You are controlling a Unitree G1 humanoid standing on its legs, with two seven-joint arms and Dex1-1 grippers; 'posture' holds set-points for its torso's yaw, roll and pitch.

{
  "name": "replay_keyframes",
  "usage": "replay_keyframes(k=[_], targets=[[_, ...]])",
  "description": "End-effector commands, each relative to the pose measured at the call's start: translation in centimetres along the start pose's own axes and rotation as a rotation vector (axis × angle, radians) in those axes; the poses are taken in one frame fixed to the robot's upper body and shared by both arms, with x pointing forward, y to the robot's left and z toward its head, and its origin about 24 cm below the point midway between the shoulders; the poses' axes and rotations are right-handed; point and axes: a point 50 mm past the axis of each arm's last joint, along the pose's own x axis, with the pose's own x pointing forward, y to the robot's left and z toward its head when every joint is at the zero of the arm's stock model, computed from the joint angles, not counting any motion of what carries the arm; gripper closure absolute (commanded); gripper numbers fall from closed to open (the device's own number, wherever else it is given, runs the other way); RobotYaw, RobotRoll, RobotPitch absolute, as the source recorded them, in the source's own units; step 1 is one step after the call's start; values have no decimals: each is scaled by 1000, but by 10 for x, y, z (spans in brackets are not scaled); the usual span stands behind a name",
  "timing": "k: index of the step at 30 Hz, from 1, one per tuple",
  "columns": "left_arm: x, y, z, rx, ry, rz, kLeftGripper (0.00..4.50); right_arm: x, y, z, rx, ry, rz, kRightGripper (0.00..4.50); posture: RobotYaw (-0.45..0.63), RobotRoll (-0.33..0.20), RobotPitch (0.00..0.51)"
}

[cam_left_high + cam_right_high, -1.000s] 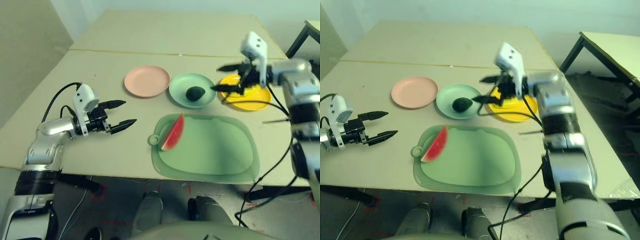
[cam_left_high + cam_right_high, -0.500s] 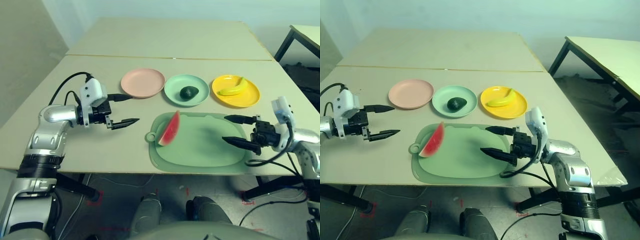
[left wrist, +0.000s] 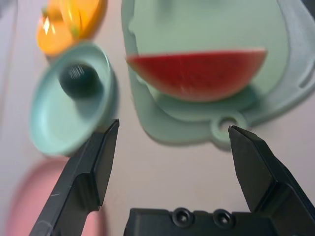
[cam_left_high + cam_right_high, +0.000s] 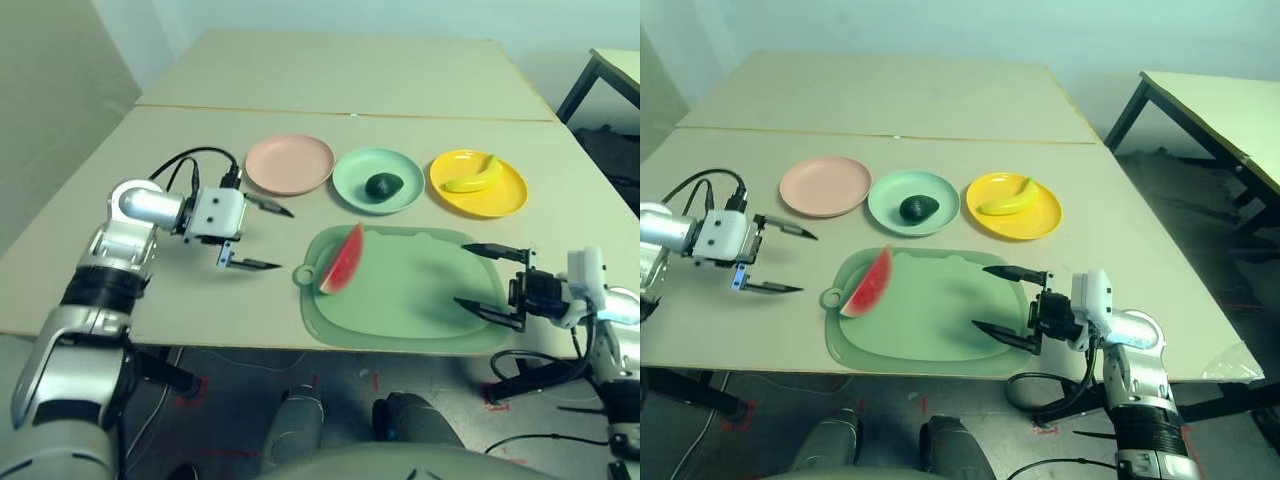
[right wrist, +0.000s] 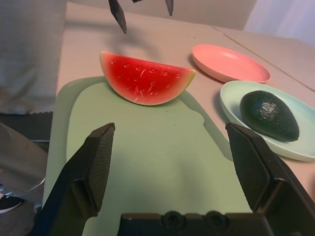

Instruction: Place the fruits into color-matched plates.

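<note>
Fruits: 3, avocado (image 4: 381, 185) & banana (image 4: 471, 177) plated, watermelon (image 4: 342, 261) on mat (image 4: 420, 300).

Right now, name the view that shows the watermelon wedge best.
The right wrist view: the watermelon wedge is sharp, standing on the green mat, seed dimples and rind visible. The left wrist view blurs it; both eye views show it small, from above.

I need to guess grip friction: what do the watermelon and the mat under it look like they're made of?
Watermelon: probably moulded plastic; smooth, slightly glossy red face with dimpled seed marks. Mat: likely plastic or silicone; thin, flat, matte green with a rounded raised edge. Looks alone can't settle either.
</note>
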Motion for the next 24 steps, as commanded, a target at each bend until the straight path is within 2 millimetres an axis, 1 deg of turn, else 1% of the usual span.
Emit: replay_keyframes(k=[1, 6, 13, 15, 18, 24], targets=[[13, 9, 10, 89, -38, -60, 0, -2, 1, 0, 11, -1, -23, 19, 36, 0, 55], [30, 14, 20, 214, -13, -213, 0, -5, 4, 0, 24, 8, -25, 19, 27, 0, 46], [48, 20, 28, 342, -16, -325, 0, -3, 2, 0, 32, 10, -43, 19, 20, 0, 49], [52, 20, 28, 367, -7, -352, 0, -3, 3, -1, 31, 10, -49, 19, 8, 0, 49], [57, 18, 26, 388, 4, -388, 0, -2, 0, 0, 39, -6, -103, 19, 0, 0, 51], [64, 17, 21, 387, 32, -429, 0, 0, 1, 1, 38, -2, -107, 19, -13, 0, 48]])
